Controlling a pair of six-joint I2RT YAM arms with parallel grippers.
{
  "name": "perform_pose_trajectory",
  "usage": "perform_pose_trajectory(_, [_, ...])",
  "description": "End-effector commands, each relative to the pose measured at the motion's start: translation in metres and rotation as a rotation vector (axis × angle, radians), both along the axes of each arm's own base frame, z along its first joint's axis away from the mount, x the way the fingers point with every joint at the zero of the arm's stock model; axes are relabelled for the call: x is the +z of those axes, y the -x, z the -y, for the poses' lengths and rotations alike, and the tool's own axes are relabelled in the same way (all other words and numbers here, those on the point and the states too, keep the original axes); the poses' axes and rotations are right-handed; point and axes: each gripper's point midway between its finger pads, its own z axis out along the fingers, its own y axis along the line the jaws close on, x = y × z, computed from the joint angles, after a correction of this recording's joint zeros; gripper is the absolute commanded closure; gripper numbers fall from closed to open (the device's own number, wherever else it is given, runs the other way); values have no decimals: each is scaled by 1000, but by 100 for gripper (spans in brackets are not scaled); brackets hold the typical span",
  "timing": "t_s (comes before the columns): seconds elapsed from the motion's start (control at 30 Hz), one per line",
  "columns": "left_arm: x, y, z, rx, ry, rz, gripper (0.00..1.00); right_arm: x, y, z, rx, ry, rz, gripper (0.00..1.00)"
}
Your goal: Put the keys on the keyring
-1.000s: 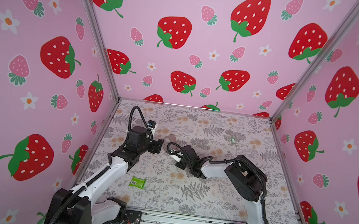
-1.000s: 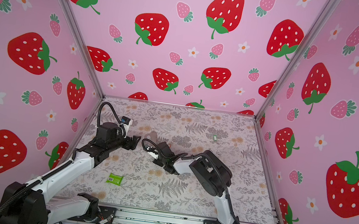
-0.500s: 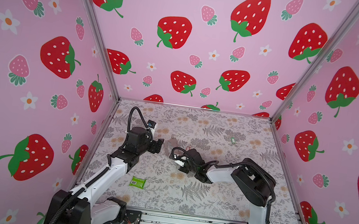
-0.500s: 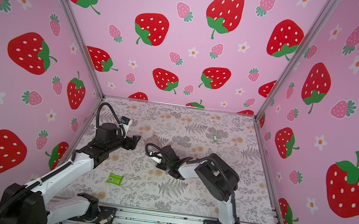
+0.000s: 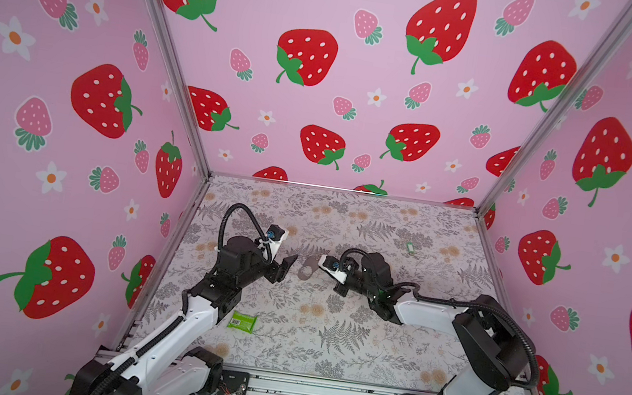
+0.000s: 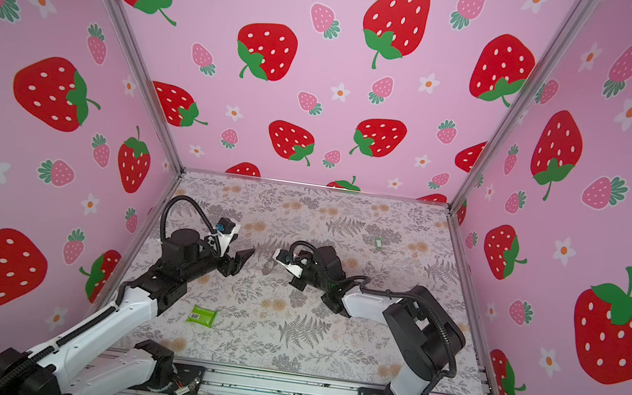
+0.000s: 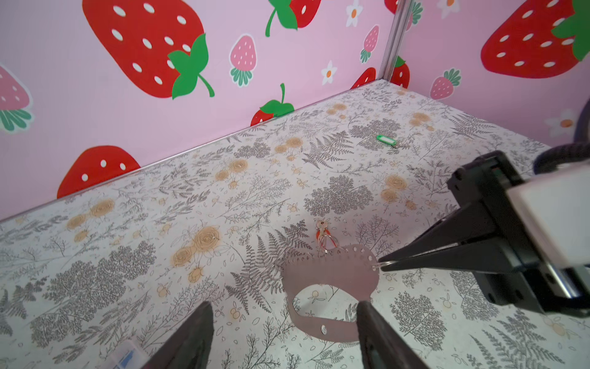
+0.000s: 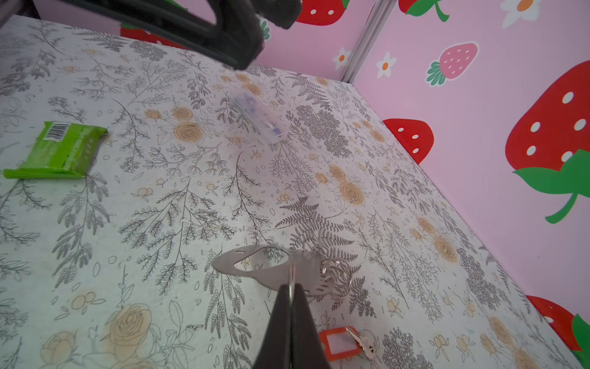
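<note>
Where the floral table point(image 5: 345, 362) lies nearest in both top views:

1. Green packet point(image 5: 243, 321), white barcode label, lying flat, lower left of centre.
2. Left gripper point(image 7: 284, 335), mid-table, left of centre. Jaws parted and released. In the left wrist view the strap loop shows between its fingers point(image 7: 194, 332); whether they touch it cannot be told.
3. Keyring point(image 5: 306, 269), a mauve strap loop with a cluster of silver rings. It sits at centre frame, between the two grippers.
4. Right gripper point(image 7: 383, 265), right of centre, clenched on a small metal ring at the keyring's punched edge.
5. Red-orange key tag point(image 8: 338, 343), with a metal key, on the table just beside the keyring.
6. Green key tag point(image 5: 409, 247), farthest, upper right of the table, well apart from everything else.
</note>
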Motion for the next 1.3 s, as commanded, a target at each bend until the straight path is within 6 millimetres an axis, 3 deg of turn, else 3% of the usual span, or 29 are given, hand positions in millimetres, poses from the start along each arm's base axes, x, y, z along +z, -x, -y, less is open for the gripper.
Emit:
perform_pose_trajectory(0.0, [15, 5, 10, -79, -41, 89, 31, 33, 16, -3, 101, -118, 20, 100])
perform_pose_trajectory(0.13, [16, 13, 22, -166, -62, 117, 39, 51, 24, -1, 167, -182, 21, 100])
perform_pose_trajectory(0.2, [16, 21, 30, -245, -88, 146, 49, 61, 29, 0, 206, -214, 5, 100])
perform_pose_trajectory(0.57, [15, 59, 61, -549, -47, 143, 66, 86, 52, 7, 376, -293, -20, 100])
perform_pose_trajectory(0.7, [15, 68, 68, -628, -15, 118, 70, 94, 59, 9, 413, -315, -25, 100])
perform_pose_trajectory(1.27, [21, 74, 76, -701, 4, 113, 76, 107, 74, 12, 496, -373, -53, 100])
